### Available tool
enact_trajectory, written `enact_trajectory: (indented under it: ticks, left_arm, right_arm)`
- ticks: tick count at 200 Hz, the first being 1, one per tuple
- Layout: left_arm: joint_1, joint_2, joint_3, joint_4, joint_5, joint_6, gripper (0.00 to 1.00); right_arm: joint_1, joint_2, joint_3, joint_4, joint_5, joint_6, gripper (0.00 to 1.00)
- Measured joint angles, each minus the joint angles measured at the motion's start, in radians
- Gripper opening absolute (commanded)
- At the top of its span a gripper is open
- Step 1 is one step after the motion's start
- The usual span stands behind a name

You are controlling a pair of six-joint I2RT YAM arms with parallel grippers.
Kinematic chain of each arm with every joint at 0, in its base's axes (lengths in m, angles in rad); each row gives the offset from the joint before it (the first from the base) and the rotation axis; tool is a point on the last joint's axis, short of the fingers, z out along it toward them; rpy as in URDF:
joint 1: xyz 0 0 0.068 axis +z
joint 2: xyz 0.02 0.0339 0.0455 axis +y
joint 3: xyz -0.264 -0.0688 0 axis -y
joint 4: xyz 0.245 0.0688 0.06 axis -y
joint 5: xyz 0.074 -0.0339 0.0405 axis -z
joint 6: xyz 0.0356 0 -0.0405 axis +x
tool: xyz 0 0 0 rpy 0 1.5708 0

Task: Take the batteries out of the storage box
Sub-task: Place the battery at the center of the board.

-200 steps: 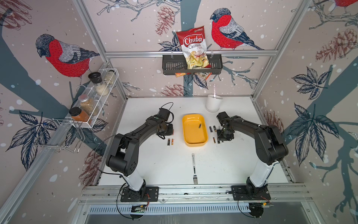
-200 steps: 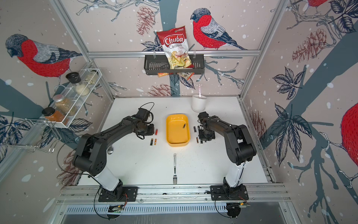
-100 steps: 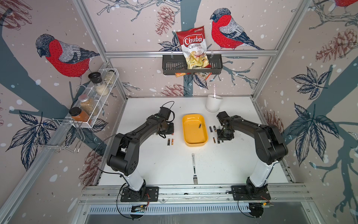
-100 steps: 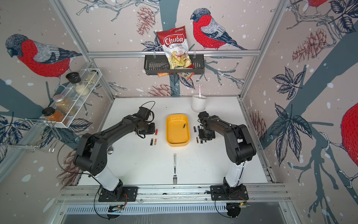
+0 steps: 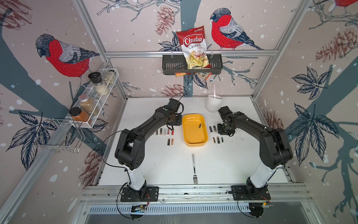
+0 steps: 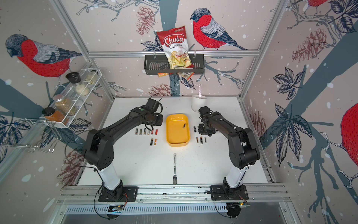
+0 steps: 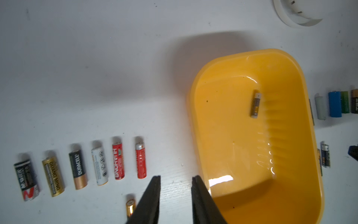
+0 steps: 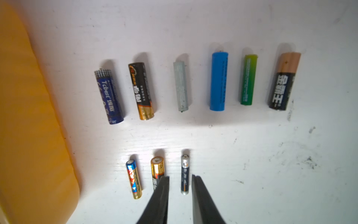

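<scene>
Right gripper (image 8: 180,176) is hovering, jaws slightly apart, flanking a slim battery (image 8: 185,174) on the table (image 8: 251,145); left gripper (image 7: 176,176), apart and empty, is hanging beside the yellow box (image 7: 190,116). Last battery (image 5: 199,125) is lying upper right inside the box in a top view, roughly lengthwise, about equally near either arm. Only the left wrist view is catching it close.

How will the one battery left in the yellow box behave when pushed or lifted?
The battery is a smooth cylinder lying flat, so a sideways nudge probably rolls it. The storage box floor looks glossy, so it may also slide.
</scene>
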Motion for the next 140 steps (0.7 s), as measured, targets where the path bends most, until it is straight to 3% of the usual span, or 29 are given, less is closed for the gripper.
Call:
enact_trajectory:
  ticks: [140]
  left_arm:
    - [-0.153,0.448,0.492,-0.093,0.049,0.041,0.32]
  right_arm:
    - [-0.033,-0.002,0.069,-0.002,-0.050,0.018,0.28]
